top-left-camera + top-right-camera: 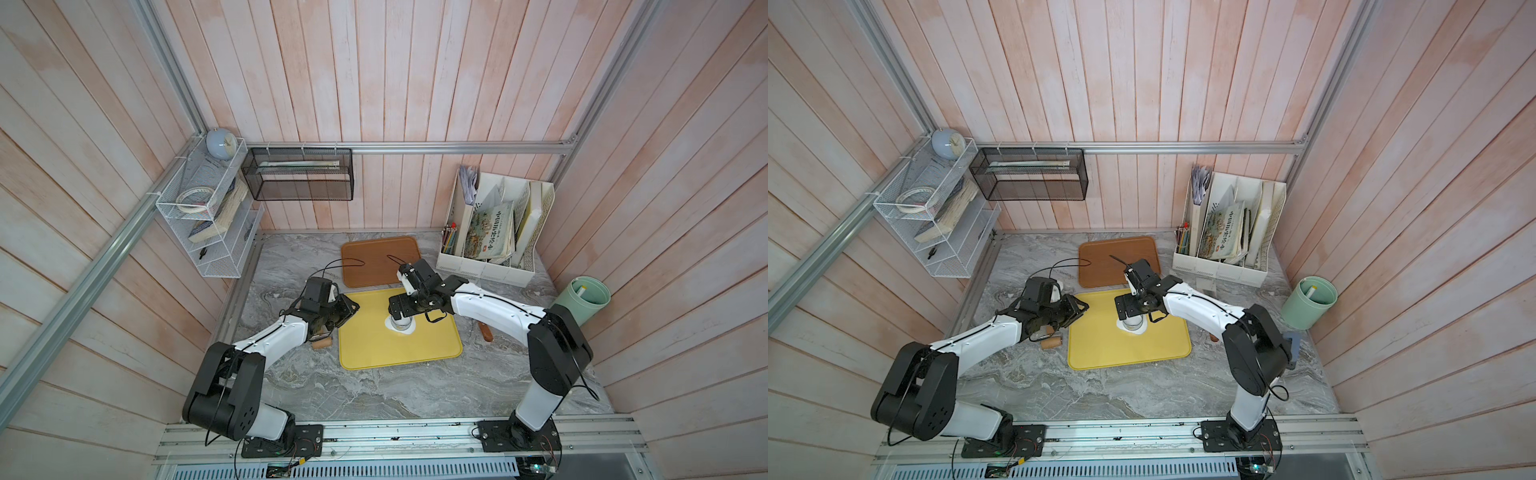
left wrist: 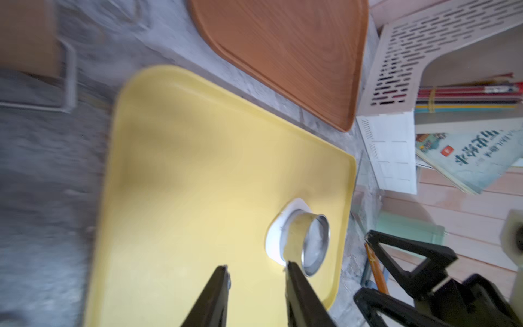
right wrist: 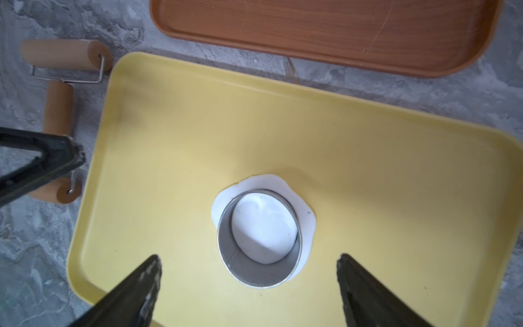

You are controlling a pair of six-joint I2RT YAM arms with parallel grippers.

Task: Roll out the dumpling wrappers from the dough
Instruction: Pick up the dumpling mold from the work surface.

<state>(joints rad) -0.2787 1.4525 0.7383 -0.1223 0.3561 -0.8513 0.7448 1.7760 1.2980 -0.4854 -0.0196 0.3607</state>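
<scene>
The dough (image 3: 308,226) lies flat on the yellow tray (image 3: 396,198), a metal ring cutter (image 3: 254,274) standing on it. It looks soft, thin and probably sticky (tears easily), so it is best lifted by its edge. The right hand (image 3: 249,257) gapes wide, empty; the left hand (image 2: 256,266) is narrowly parted, empty.

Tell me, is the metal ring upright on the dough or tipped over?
Upright. The metal ring stands on its rim, open end up, with the dough showing inside it and around it.

chinese title on the book (image 1: 490,232).
</scene>
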